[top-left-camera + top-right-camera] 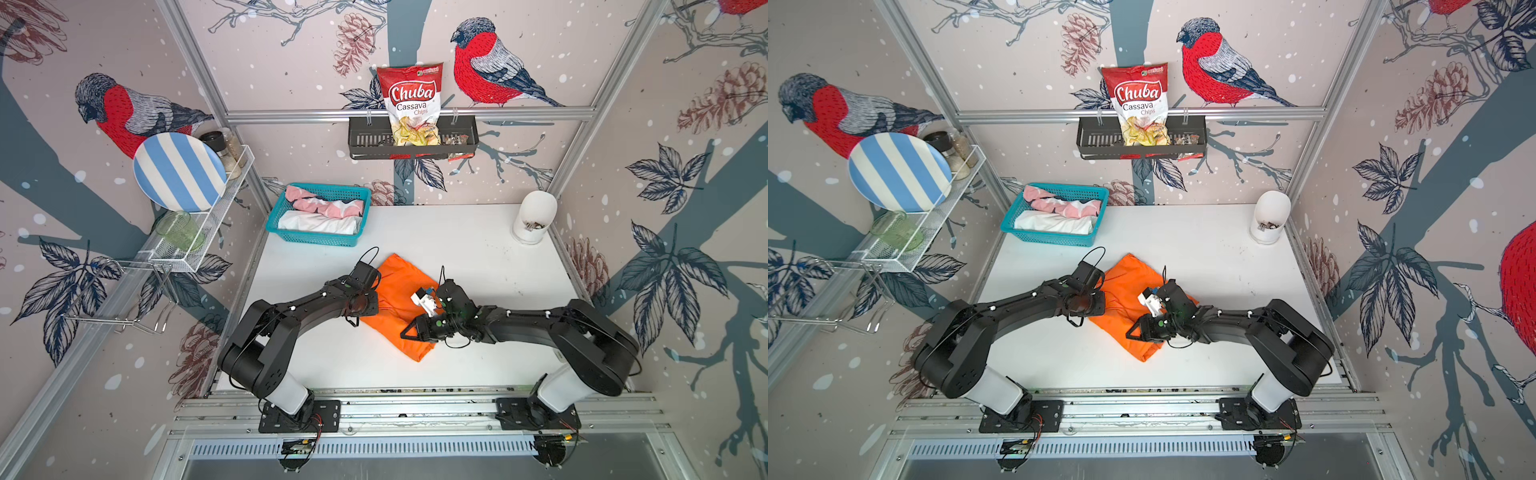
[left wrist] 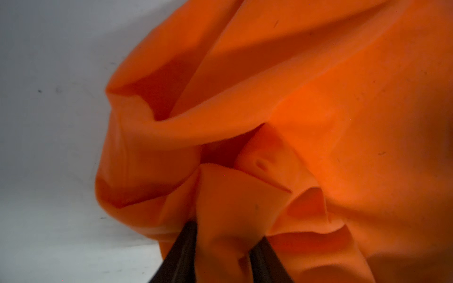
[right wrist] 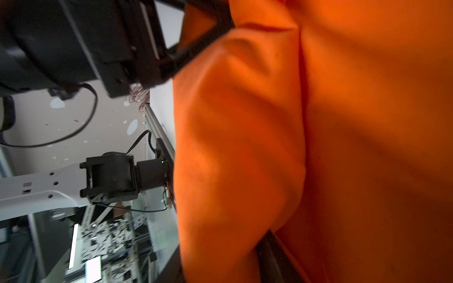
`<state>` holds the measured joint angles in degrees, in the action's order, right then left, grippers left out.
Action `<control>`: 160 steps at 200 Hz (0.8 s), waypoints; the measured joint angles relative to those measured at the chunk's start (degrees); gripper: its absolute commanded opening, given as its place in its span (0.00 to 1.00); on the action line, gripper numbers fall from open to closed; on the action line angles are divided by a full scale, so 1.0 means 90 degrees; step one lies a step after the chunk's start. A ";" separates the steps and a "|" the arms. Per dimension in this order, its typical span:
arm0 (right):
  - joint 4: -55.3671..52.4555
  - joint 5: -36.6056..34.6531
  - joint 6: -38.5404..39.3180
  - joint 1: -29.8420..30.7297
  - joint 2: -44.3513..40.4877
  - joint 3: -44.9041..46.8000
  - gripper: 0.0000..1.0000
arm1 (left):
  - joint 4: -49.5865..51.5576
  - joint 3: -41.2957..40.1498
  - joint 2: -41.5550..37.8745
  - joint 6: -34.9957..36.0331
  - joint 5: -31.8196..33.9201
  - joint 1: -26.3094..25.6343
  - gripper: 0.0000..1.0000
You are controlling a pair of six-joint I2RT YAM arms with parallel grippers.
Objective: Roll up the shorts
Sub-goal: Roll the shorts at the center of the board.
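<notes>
With the bright orange fabric shorts (image 1: pixel 395 278) lying rumpled in the middle of the white desk (image 1: pixel 457 249), our left jaws pinch a raised fold, likely to start the roll, while cloth lies between the right jaws, which stand partly open.

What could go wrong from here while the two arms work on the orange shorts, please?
The left gripper pinches only a small bunched fold of the orange shorts. The fold may slip free, or the pull may drag the whole garment across the table rather than roll it. Fabric also lies between the right gripper's fingers, so it could snag and undo the folds when that arm moves.
</notes>
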<state>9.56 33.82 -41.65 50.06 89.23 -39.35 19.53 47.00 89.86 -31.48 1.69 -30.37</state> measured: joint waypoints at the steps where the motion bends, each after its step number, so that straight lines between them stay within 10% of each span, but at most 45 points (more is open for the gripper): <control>1: -0.0051 -0.0041 0.0019 0.0012 -0.0015 -0.0027 0.46 | -0.0002 -0.0005 -0.0002 0.0000 0.0002 0.0000 0.31; 89: -0.4658 -0.6963 0.1855 0.2854 0.0675 -0.3257 0.84 | -0.0143 -0.0136 -0.0056 0.0007 -0.0005 0.0000 0.30; 160: -0.4879 -0.8087 0.2820 0.4007 0.2171 -0.3713 0.92 | -0.0148 -0.0136 -0.0032 0.0049 -0.0015 0.0000 0.31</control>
<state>-34.35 -38.96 -16.27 86.13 108.77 -72.77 18.20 45.78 89.58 -31.05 1.56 -30.37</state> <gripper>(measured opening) 0.925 0.307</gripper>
